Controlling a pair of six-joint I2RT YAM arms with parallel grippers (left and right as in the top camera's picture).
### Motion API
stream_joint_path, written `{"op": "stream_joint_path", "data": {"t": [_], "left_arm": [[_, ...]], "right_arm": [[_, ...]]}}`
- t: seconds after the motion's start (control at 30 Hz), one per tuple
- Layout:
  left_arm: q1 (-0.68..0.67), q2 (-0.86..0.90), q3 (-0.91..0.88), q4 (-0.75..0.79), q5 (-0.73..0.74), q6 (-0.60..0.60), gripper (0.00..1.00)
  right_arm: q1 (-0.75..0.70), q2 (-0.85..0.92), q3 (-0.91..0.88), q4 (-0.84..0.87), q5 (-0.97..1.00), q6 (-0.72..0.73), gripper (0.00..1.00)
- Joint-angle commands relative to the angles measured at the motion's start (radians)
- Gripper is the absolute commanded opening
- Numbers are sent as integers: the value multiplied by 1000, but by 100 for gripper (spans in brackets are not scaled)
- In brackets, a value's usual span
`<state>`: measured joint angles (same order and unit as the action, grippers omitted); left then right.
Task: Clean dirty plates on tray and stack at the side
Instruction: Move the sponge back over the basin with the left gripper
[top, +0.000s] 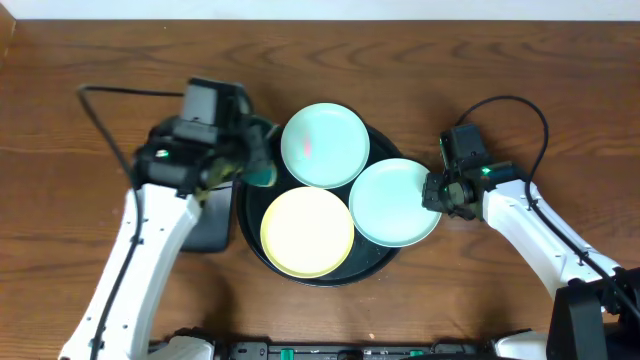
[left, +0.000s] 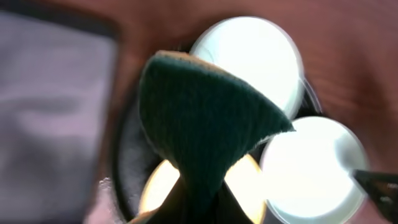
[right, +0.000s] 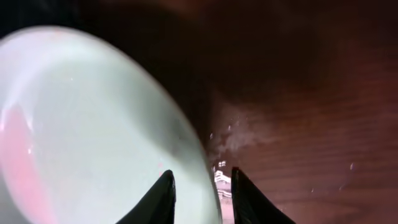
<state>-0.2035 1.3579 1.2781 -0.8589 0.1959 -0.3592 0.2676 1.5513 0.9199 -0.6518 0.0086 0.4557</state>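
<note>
Nearest, at lower centre of the overhead view, the yellow plate (top: 307, 232) lies flat on the tray (top: 380, 257). Just right of it the right plate (top: 395, 202) juts past the tray's edge, and there the right gripper (top: 436, 192) stands with its fingers a little apart, the plate's rim in the gap but not clamped. At centre left the left gripper (top: 245, 160) is pinched tight on a green sponge (left: 199, 118). Farthest, the far plate (top: 324, 145) carries a pink smear. The plates look like light, stiff, thin plastic, probably slick and apt to slide under a wipe, so the rim is the likely place to pinch
</note>
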Motion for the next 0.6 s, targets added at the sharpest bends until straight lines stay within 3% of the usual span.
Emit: {"op": "stream_joint_path", "data": {"t": [0.0,0.2,0.37,0.57], "left_arm": [[117,-31,20,-88,-11,94,7],[211,-28,19,-171,-37,142,8],[238,-28,18,-208,-168,142,7],[240,-28,10,-225,-171,141,7]], "right_arm": [[5,7,-20,45,47,-21,24],[5,7,-39,61,47,-27,9],[4,7,-39,61,47,-26,13],[4,7,-45,68,50,-27,17]]}}
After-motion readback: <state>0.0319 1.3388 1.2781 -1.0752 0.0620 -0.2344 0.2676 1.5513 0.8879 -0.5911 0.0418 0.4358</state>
